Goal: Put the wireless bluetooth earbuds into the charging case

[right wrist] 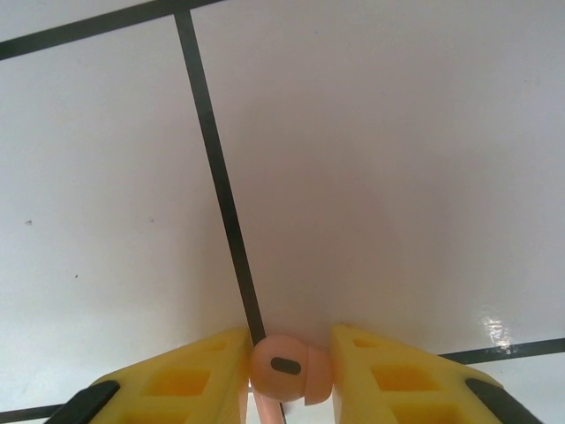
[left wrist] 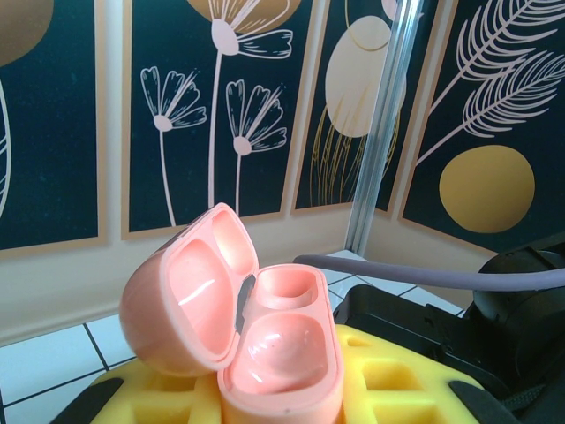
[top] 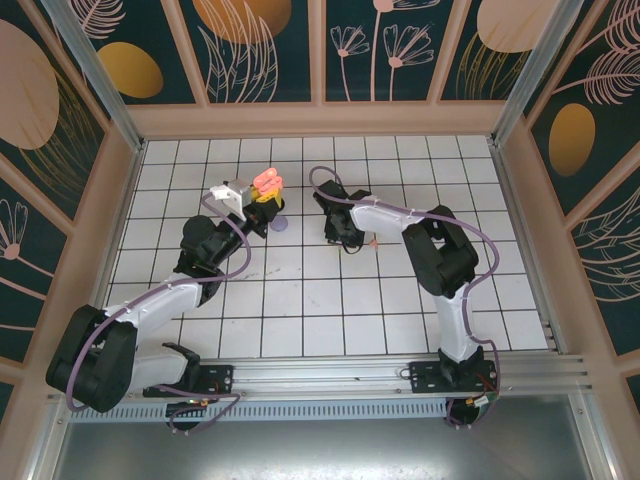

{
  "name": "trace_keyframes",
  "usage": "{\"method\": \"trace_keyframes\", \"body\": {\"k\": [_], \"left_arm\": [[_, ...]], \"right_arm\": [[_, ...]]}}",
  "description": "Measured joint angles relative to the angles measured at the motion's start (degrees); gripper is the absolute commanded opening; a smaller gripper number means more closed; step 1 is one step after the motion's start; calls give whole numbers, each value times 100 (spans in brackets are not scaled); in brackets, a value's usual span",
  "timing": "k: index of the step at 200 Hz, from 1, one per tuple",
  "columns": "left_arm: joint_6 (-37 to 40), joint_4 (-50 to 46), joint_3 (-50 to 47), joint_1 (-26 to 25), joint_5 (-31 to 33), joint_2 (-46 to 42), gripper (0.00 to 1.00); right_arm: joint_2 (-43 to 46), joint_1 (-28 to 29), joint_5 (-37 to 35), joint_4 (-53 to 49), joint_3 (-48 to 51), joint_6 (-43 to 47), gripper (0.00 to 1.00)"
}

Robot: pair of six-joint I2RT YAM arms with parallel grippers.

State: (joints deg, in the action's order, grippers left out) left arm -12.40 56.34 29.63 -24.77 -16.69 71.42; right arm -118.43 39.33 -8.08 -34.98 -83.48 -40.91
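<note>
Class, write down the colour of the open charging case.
Salmon-pink; the case shows best in the left wrist view.

A white tiled table (top: 400,300) is marked off by dark grout lines (right wrist: 216,177). It is enclosed on 3 sides by dark teal wall panels (top: 265,40), painted with pale flowers and gold discs and set in tan framing. 2 aluminium posts (top: 519,75) are placed at the far corners, and a metal rail (top: 330,375) is laid along the near edge.

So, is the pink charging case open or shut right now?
Open: in the left wrist view the charging case has its lid swung back on its hinge, and both wells are bare.
</note>
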Motion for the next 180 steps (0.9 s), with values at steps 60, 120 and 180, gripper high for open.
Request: {"method": "trace_keyframes", "body": {"k": [60,120,180], "left_arm": [[-35,-2,0,0,-2,22,0],[-35,-2,7,0,-133,22,0],[85,-2,7,-79,-391,22,0]], "right_arm": [[151,17,0,127,188,-4,24],[1043,28,-133,710,922,39,24],[2240,81,-326,1309,1370,398,24]]}}
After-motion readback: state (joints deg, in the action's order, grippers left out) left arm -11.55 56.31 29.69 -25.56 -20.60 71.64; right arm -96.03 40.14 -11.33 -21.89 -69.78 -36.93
